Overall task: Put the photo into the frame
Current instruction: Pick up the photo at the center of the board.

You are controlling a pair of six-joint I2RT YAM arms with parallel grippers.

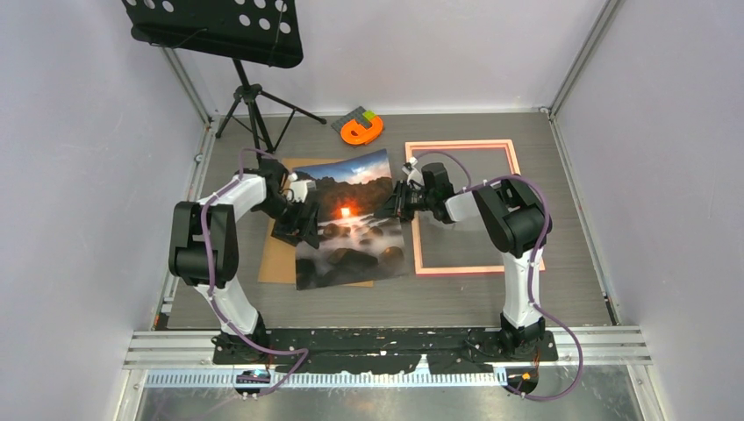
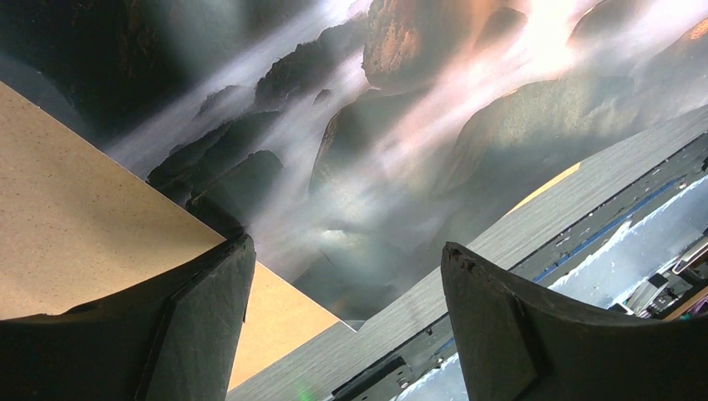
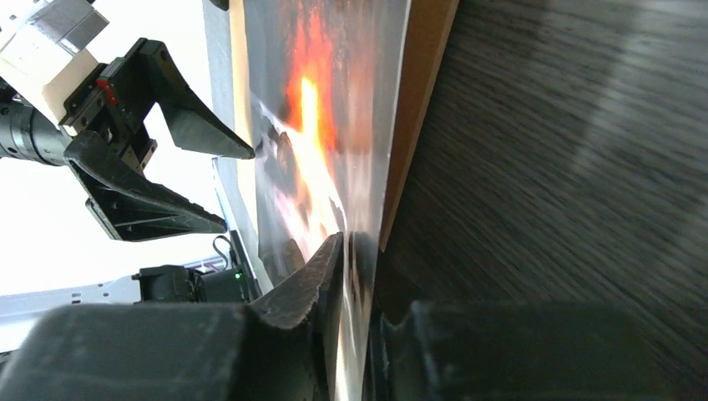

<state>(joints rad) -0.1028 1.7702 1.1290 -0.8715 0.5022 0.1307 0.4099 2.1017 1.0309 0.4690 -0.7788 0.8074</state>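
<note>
The photo (image 1: 351,224), a sunset seascape print, lies mid-table and partly covers a brown backing board (image 1: 275,260). Its right edge is lifted. My right gripper (image 1: 389,210) is shut on that edge. In the right wrist view the print (image 3: 309,100) runs edge-on between the pinching fingers (image 3: 334,276). My left gripper (image 1: 303,224) hangs open over the photo's left side, holding nothing. In the left wrist view its fingers (image 2: 209,317) straddle the photo's corner (image 2: 376,125) and the board (image 2: 67,225). The salmon-bordered frame (image 1: 461,145) lies flat to the right, under the right arm.
An orange tape-like object (image 1: 361,129) sits at the back centre. A black music stand (image 1: 232,31) on a tripod stands at the back left. White walls close in three sides. A metal rail (image 1: 386,346) runs along the near edge.
</note>
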